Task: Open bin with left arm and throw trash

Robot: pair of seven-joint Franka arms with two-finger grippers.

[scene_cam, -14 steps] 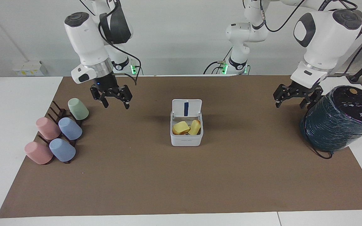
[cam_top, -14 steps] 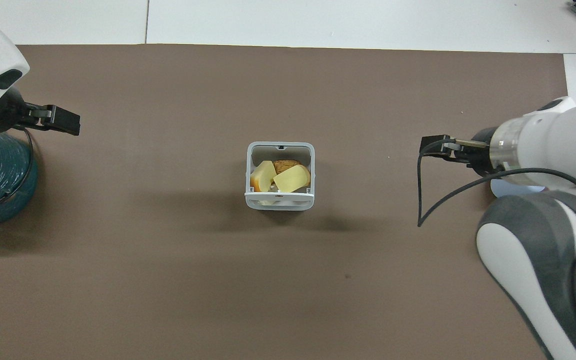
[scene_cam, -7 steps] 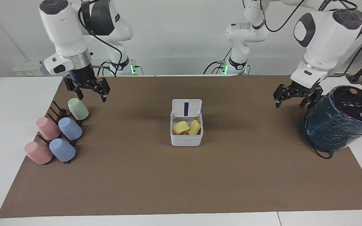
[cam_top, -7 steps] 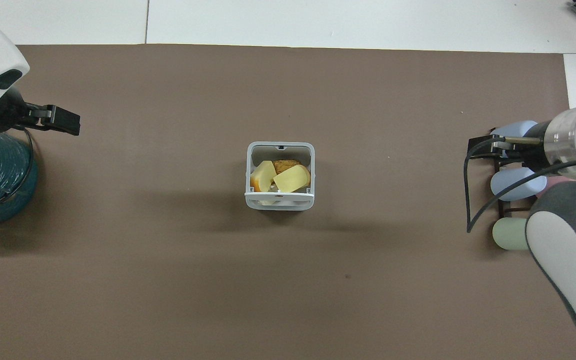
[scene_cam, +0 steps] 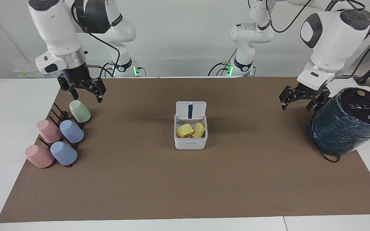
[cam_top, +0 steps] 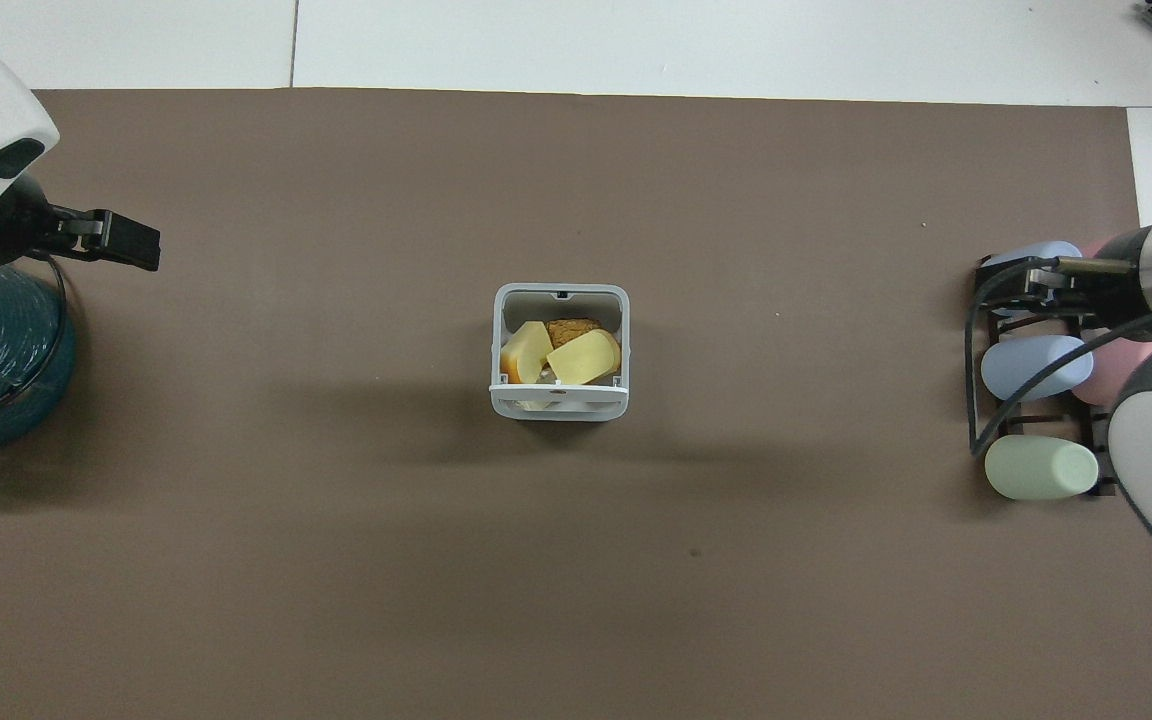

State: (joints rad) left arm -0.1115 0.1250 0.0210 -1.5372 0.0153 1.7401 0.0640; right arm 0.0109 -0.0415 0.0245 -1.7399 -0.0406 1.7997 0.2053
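Two empty grippers, left (scene_cam: 295, 102) and right (scene_cam: 83, 93), fingers apart, upper frame corners; I judge the bin (scene_cam: 190, 141) at centre light, its stiff raised lid (scene_cam: 190, 110) the handhold.

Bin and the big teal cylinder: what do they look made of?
The bin: likely moulded plastic, matte white, going by its smooth walls, rounded corners and thin lid standing upright on a hinge. The teal cylinder: its core is hidden; the side looks wrapped in glossy film, judging by the fine wrinkles and streaky highlights, with a smooth dark top.
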